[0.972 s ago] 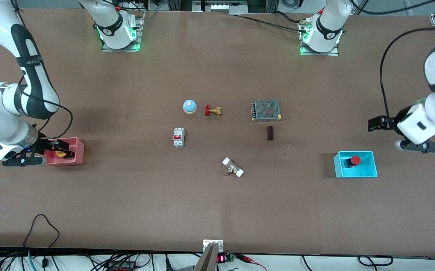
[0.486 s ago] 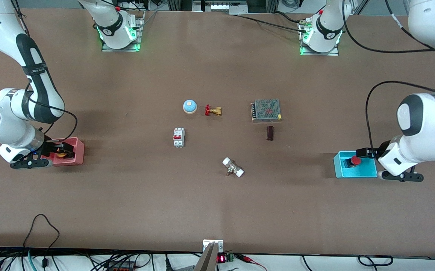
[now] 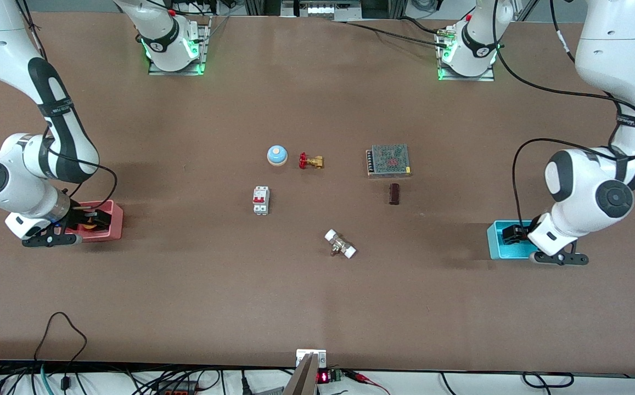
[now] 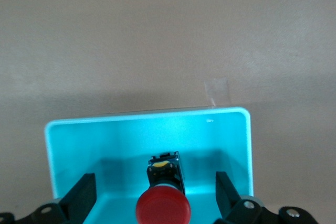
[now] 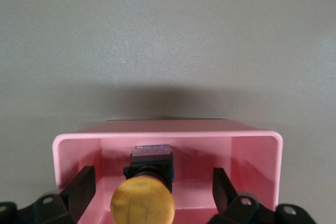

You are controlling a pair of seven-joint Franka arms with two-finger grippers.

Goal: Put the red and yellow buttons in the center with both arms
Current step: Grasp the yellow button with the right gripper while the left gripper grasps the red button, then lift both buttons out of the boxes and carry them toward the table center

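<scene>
The red button (image 4: 163,205) lies in the cyan tray (image 4: 147,118), red cap toward the wrist camera. My left gripper (image 4: 156,192) is open and low in that tray (image 3: 497,247), one finger (image 4: 83,195) on each side of the button, apart from it. In the front view the left hand (image 3: 515,233) hides the red cap. The yellow button (image 5: 143,200) lies in the pink tray (image 5: 168,135). My right gripper (image 5: 153,187) is open and straddles it without touching. In the front view the right gripper (image 3: 89,219) is in the pink tray (image 3: 115,219).
Round the table's middle lie a blue bell (image 3: 276,154), a brass valve (image 3: 310,161), a white breaker (image 3: 260,199), a metal power supply (image 3: 388,160), a dark brown block (image 3: 394,193) and a white-ended fitting (image 3: 340,244). Bare brown tabletop (image 3: 317,296) lies nearer the camera.
The left arm swung from beside the cyan tray down into it, and its gripper now straddles the red button. The right gripper shifted slightly along the pink tray and stays round the yellow button.
</scene>
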